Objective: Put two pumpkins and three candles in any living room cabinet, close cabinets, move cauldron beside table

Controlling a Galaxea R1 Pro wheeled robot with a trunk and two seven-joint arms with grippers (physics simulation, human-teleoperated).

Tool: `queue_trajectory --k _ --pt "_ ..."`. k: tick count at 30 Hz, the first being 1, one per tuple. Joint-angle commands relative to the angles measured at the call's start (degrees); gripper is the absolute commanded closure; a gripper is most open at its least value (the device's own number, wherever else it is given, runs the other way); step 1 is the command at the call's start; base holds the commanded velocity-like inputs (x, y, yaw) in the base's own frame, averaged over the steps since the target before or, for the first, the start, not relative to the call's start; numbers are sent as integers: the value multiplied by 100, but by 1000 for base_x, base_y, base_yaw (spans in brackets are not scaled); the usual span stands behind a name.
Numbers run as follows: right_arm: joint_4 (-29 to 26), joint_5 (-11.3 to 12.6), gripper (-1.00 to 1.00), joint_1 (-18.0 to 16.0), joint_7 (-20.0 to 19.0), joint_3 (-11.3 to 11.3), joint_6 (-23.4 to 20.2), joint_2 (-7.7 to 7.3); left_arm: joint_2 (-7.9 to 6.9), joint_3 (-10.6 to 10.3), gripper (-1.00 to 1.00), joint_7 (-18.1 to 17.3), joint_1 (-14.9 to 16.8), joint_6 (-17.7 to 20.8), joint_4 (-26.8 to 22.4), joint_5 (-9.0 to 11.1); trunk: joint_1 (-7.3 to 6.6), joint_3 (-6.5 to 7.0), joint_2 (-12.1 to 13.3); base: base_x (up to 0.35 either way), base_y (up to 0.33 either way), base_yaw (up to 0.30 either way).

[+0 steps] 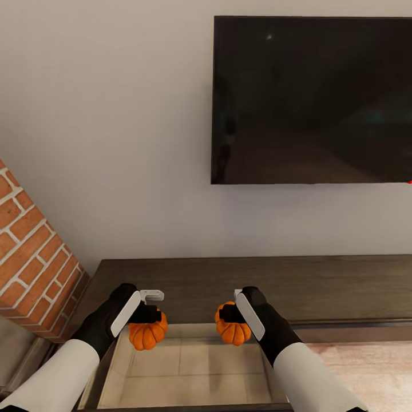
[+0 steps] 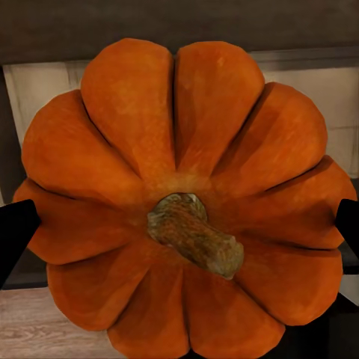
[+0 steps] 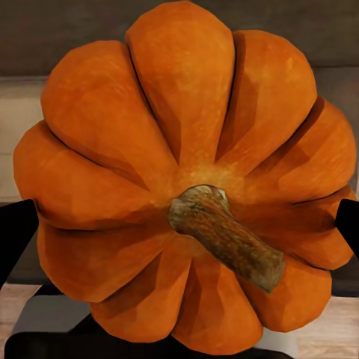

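In the head view, both arms reach forward over an open drawer (image 1: 189, 366) of the cabinet (image 1: 257, 280), the long dark-brown unit under a wall-mounted television (image 1: 312, 100), with a brick column (image 1: 31, 257) at the left. The left gripper (image 1: 146, 315) grasps the left pumpkin (image 1: 147, 333) and the right gripper (image 1: 229, 313) grasps the right pumpkin (image 1: 233, 331); both hang above the far part of the pale drawer interior, not resting on its floor. In the left wrist view, that pumpkin (image 2: 183, 202) sits stem toward the camera, with dark fingertips (image 2: 15, 232) pressed against its flanks on either side and the drawer's beige lining behind it. In the right wrist view, the other pumpkin (image 3: 187, 187) is clamped the same way, fingertips (image 3: 15, 235) at its sides. The step in hand looks like stowing the pumpkins. Next, it seems, each arm should lower its load onto the drawer floor, let go, then lift clear so the drawer can be pushed shut.
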State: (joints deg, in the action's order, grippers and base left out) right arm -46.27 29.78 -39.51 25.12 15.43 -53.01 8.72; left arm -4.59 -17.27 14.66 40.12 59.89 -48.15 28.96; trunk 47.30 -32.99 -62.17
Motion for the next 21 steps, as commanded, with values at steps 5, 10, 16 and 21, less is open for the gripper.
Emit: queue_trajectory --k 5,10,16,21 --pt "-5 63 100 -4 48 6 0 -13 -7 -25 100 60 5 11 -6 57 111 -96 -206 0 0 0" --pt "-5 63 100 -4 43 7 -1 -24 -7 -23 100 60 5 11 -9 57 220 -185 -407 0 0 0" --pt "-5 63 100 -4 38 12 1 -20 -7 -26 100 56 5 11 -10 57 242 -203 -447 0 0 0" --pt "-5 63 100 -4 37 20 1 -19 -7 -23 100 55 5 11 -10 57 242 -203 -447 -32 0 0"
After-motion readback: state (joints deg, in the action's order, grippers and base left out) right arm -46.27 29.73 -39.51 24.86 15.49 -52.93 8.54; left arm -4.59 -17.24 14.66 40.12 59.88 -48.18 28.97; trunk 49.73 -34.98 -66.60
